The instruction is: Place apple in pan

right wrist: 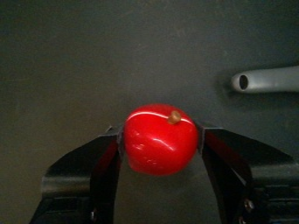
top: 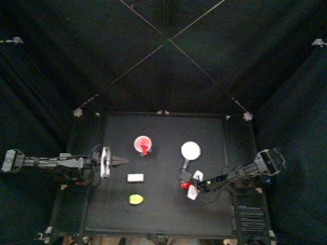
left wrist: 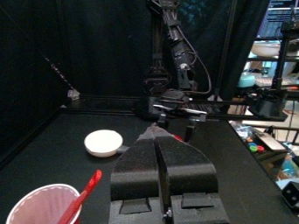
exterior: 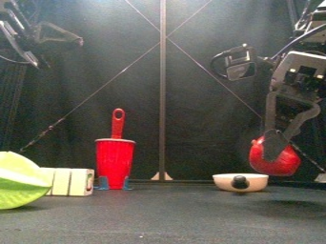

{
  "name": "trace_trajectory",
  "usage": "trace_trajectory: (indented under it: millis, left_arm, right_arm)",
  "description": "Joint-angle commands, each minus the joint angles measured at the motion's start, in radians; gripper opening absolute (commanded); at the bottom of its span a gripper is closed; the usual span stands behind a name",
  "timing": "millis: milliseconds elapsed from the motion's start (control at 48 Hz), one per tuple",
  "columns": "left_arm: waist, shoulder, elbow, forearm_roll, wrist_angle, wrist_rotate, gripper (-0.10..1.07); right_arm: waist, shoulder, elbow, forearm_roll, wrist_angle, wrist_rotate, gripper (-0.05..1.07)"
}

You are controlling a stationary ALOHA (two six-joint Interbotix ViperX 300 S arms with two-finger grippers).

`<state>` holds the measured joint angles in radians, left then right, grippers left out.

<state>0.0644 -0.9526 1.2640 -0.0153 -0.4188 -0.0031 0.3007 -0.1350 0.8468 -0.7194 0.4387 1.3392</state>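
Right now right gripper [right wrist: 160,166] is clamped on the apple [right wrist: 159,139], stem visible, lifted off the table [exterior: 166,214] just beside the pan [exterior: 239,181], not in it. Left gripper [left wrist: 163,144] jaws pressed together, empty, resting at table's left side.

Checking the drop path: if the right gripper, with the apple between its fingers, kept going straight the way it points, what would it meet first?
Probably bare table. The right gripper holds the apple, and its wrist view shows only dark surface directly ahead; a grey handle-like piece lies off to one side. The pan is not in that line.
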Motion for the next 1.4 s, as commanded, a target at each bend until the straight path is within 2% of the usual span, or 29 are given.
trace_trajectory:
  millis: [0, 312, 542, 688, 771, 1000, 1375]
  left_arm:
    - [0.002, 0.006, -0.014, -0.002, -0.009, -0.002, -0.03]
    - [0.002, 0.006, -0.009, -0.009, -0.009, 0.000, -0.03]
    - [0.002, 0.006, -0.005, -0.020, -0.009, 0.000, -0.03]
    - [0.002, 0.005, -0.003, -0.032, -0.009, 0.002, -0.03]
    - [0.002, 0.006, -0.002, -0.034, -0.009, 0.002, -0.03]
    - [0.000, 0.006, -0.002, -0.034, -0.009, 0.000, -0.03]
    - [0.002, 0.006, 0.003, -0.034, -0.009, 0.000, -0.03]
  right_arm:
    - [-0.003, -0.029, -0.011, -0.005, 0.000, 0.002, 0.70]
    - [-0.017, -0.069, -0.008, -0.035, 0.023, -0.002, 0.70]
    - [-0.078, -0.146, 0.003, -0.083, 0.078, -0.002, 0.70]
    - [-0.158, -0.204, 0.023, -0.123, 0.123, 0.005, 0.70]
    - [-0.235, -0.229, 0.040, -0.129, 0.135, 0.011, 0.70]
    - [-0.417, -0.215, 0.071, -0.132, 0.095, 0.011, 0.71]
    - [-0.532, -0.163, 0.087, -0.141, 0.028, 0.009, 0.72]
